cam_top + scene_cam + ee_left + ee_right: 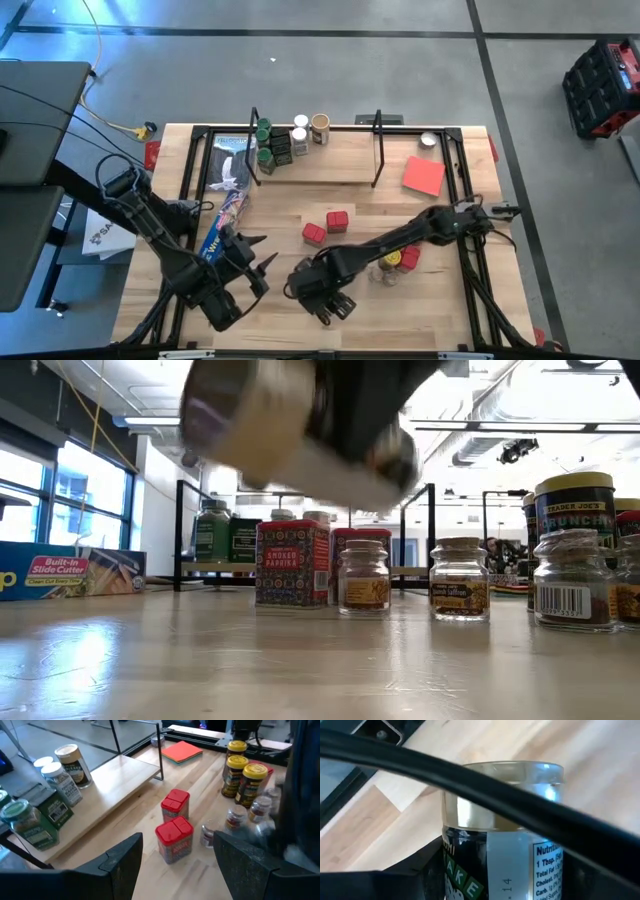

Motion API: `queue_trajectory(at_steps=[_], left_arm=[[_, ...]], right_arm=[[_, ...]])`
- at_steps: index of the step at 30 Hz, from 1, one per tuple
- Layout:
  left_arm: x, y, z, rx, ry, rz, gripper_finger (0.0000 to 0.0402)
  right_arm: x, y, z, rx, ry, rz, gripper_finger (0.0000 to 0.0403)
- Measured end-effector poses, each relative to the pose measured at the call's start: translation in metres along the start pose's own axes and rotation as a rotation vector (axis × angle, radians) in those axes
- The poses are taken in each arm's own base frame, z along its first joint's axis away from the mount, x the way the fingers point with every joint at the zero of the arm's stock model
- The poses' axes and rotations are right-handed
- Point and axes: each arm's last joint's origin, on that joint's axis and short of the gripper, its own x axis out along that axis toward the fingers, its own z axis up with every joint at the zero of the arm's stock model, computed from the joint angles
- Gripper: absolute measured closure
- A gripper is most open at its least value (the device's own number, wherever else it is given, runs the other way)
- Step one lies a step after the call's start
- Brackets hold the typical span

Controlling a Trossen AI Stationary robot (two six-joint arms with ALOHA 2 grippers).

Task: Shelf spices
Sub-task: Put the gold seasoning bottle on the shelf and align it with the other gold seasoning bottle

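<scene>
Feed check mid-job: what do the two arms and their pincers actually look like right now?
Both arms are dark, jointed segments with black cables alongside. The left pincer has two black, wedge-shaped, pointed fingers. The right pincer is a blocky black head. No markings are legible on either.

A glass jar [500, 835] with a black-and-white label sits between the right gripper's fingers [395, 880], held tilted above the table. Two red tins [174, 822] stand ahead of the left fingers [120, 865], with small clear jars [235, 817] and yellow-lidded jars [245, 777] beyond. Green- and white-lidded jars [282, 140] stand on the shelf [330, 160].
</scene>
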Motion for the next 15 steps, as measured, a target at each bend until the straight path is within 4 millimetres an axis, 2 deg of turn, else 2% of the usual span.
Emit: queue_trajectory(at_steps=[3, 7, 11, 15], left_arm=[[-0.008, 0.000, -0.004, -0.026, -0.012, -0.018, 0.0163], [-0.019, -0.001, -0.007, -0.046, -0.061, -0.046, 0.0163], [-0.026, -0.001, -0.009, -0.049, -0.114, -0.063, 0.0163], [-0.027, -0.001, -0.009, -0.048, -0.117, -0.065, 0.0163]], right_arm=[[-0.032, 0.000, -0.006, 0.035, -0.024, -0.061, 0.0140], [-0.074, -0.004, -0.028, 0.119, -0.077, -0.157, 0.0140], [-0.111, -0.012, -0.063, 0.222, -0.160, -0.300, 0.0140], [-0.143, -0.029, -0.110, 0.342, -0.300, -0.495, 0.0140]])
